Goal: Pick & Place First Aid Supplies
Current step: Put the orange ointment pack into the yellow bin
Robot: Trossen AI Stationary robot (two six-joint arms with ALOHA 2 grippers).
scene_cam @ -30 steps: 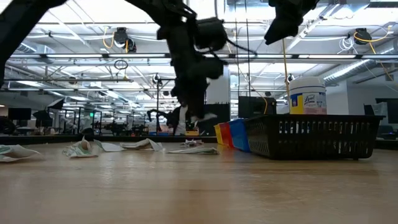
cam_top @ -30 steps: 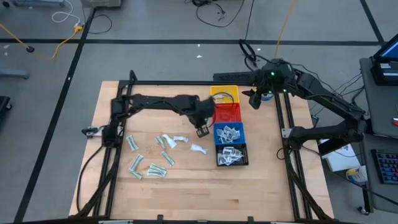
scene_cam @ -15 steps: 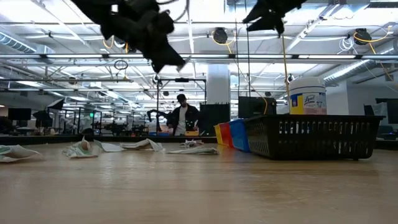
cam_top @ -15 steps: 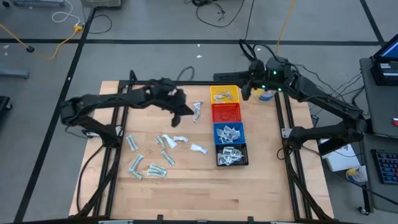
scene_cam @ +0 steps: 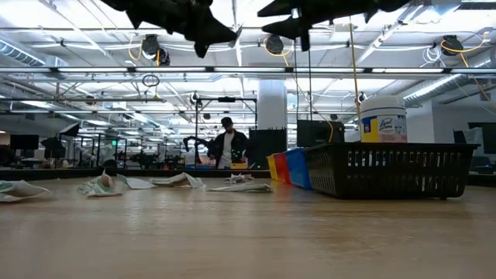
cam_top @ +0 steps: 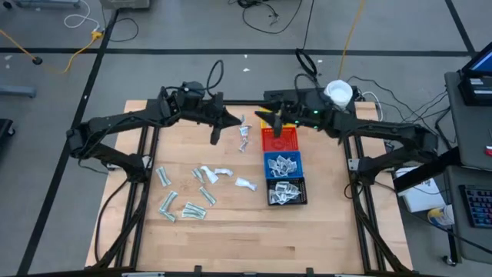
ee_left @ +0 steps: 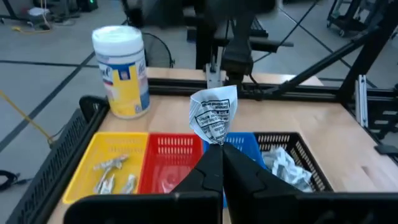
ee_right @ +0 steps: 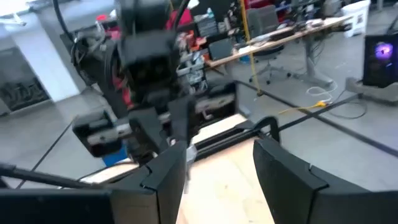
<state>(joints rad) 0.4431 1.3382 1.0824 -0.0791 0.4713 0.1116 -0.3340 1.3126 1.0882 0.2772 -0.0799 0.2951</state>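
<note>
My left gripper (cam_top: pixel 235 127) hangs high over the table's far middle, shut on a white first aid packet with black print (ee_left: pixel 213 115). The packet hangs just left of the red bin (cam_top: pixel 280 140). My right gripper (cam_top: pixel 261 118) is open, held high over the yellow bin (ee_left: pixel 106 168), and points at the left gripper from the right without touching anything. The other first aid supplies (cam_top: pixel 192 188) lie loose and flat on the wood left of the bins, some at the far middle just left of the red bin. More packets lie in the blue bin (cam_top: pixel 283 164) and the black bin (cam_top: pixel 286 191). My left gripper pinches the packet's narrow lower end (ee_left: pixel 217 140) between its two shut fingers. The fingers slant a little downward, coming from the table's left. The packet sticks out beyond the fingertips, lifted clear of the table and bins.
Yellow, red, blue and black bins stand in a row from far to near, right of the middle. A white jar with a yellow label (cam_top: pixel 338 92) stands at the far right beside the yellow bin. Black frame rails (cam_top: pixel 142 154) run along both sides. A person (scene_cam: pixel 227 143) stands far behind the table.
My left gripper has risen from the table beside the blue bin with the packet, moved toward the far edge and tipped from pointing down to nearly level. My right gripper has swung from the far right toward the left over the yellow bin and levelled out, facing the left gripper.
</note>
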